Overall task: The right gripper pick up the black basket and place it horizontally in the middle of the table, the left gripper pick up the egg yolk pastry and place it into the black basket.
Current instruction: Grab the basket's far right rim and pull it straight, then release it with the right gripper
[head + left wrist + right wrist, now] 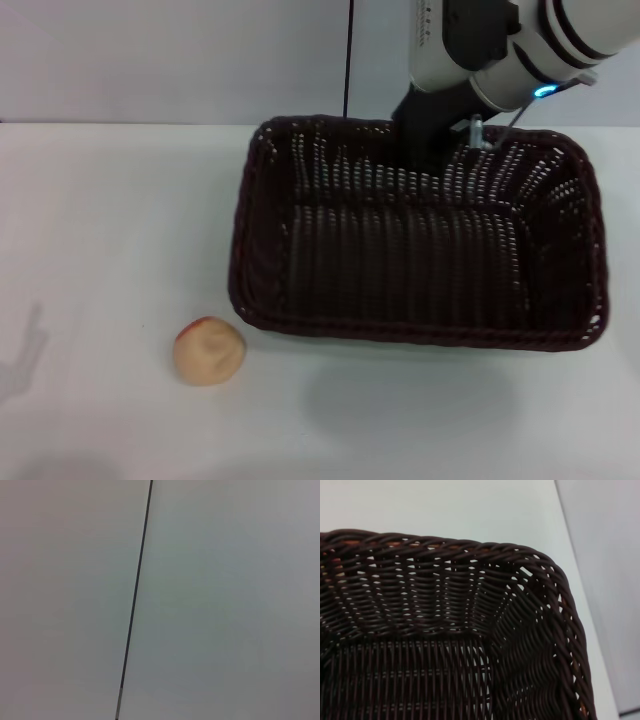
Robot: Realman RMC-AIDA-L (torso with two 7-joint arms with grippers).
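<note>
Right tool [437,150] is down at the basket's [415,330] far rim, near the middle of that long side. It looks like a rim pinch, the natural hold for something this wide, but we can't tell how far the fingers are apart or whether they have the wicker: the arm and the dark weave hide them in the head view, and the right wrist view shows only the basket's inside corner and braided rim, no fingers.

The basket sits flat on the counter [100,220], long side running left-right, a bit right of centre. Our read: it's either about at its placement spot or still needs a nudge toward the middle. It's already horizontal, so orientation looks fine.

The pastry [209,351] is on the counter just off the basket's near-left corner, not touching it, orange patch up. A short hop for the left arm once the basket is released.

Left tool isn't in view anywhere; its wrist camera sees only a blank wall with a thin dark line, so we judge that arm parked, pointing away from the work.

Risk: the flared rim could slip or tilt the basket if lifted from one side.
</note>
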